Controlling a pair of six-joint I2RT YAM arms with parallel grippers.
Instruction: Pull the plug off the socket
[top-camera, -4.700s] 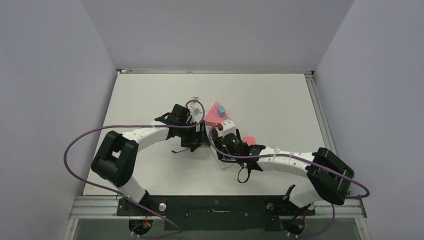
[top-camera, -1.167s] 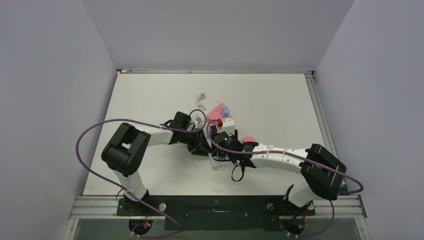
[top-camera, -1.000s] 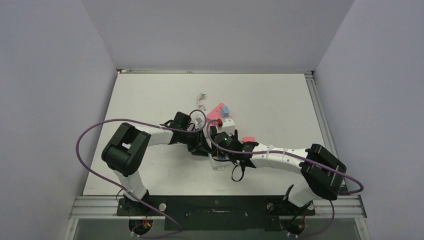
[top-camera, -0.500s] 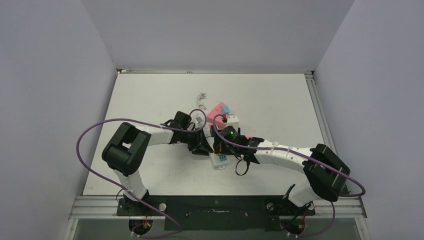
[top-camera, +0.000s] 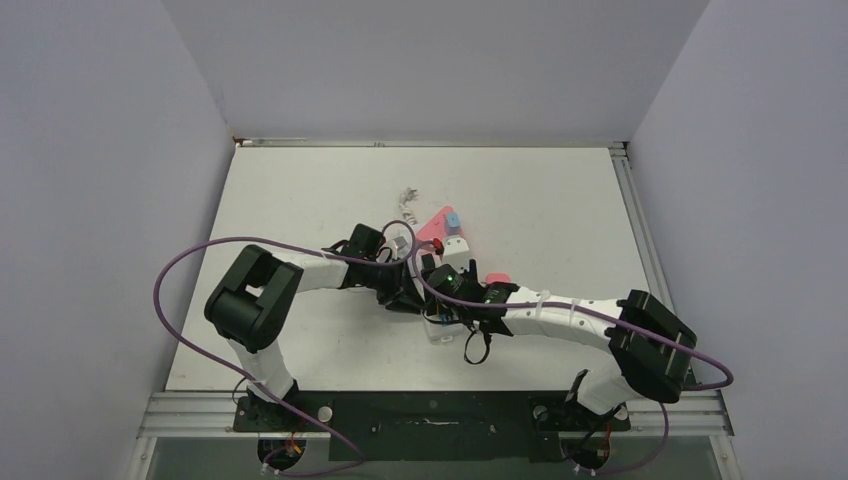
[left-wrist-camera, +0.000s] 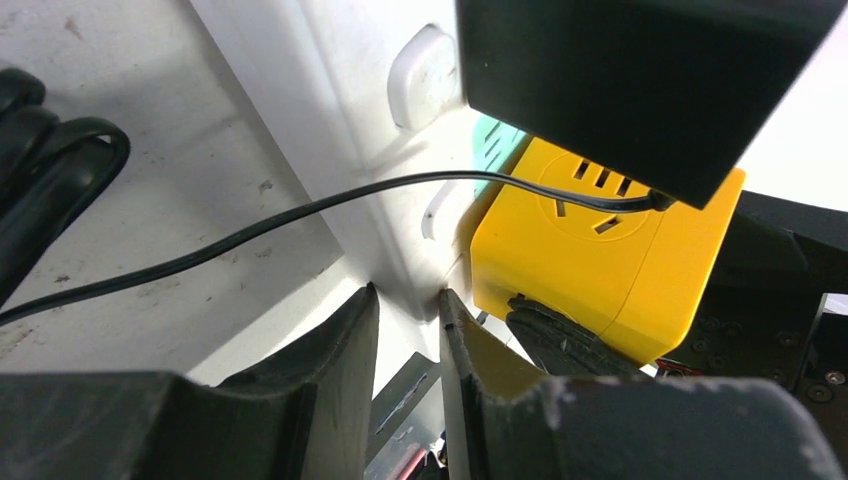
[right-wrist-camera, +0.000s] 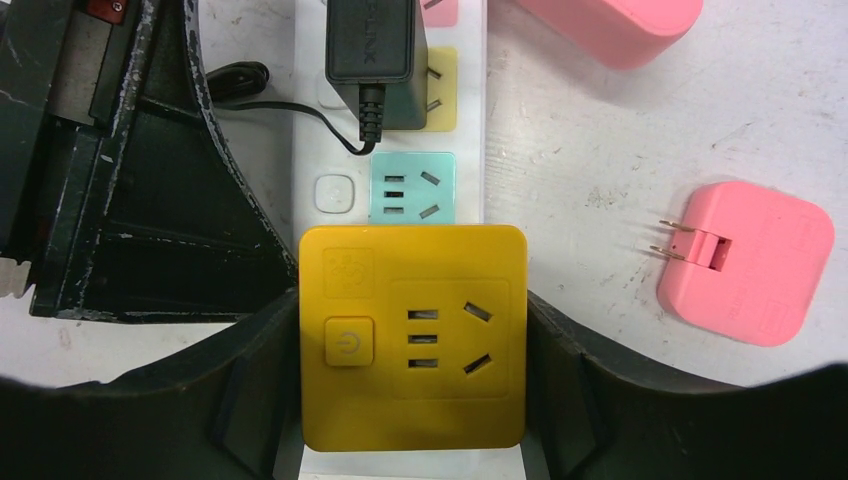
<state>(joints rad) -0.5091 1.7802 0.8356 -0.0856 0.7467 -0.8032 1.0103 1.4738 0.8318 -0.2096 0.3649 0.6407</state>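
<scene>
1. The socket (top-camera: 437, 327) lies slanted in the middle of the counter (top-camera: 300, 200), much where it lay a second ago. Its white near end peeps out below the two wrists.
2. The yellow plug (right-wrist-camera: 412, 335) sits over that near end, just below the free teal outlet (right-wrist-camera: 412, 188). I cannot tell whether its pins have left the socket.
3. The right jaws are clamped on the yellow plug's two sides. Half a second ago this wrist stood farther up the socket, baring more of the near end, and now it is back down. I take that for a tug that has not yet freed the plug.
4. The left jaws are all but closed, with only a sliver between them and nothing I can see held. Their tips sit at the socket's edge. Nearly five seconds ago that arm was already by the socket with its jaws open, and now it seems to brace the socket.
5. A black adapter (right-wrist-camera: 370, 45) fills the next outlet, and a pink plug (right-wrist-camera: 745, 260) lies loose on the counter.
</scene>
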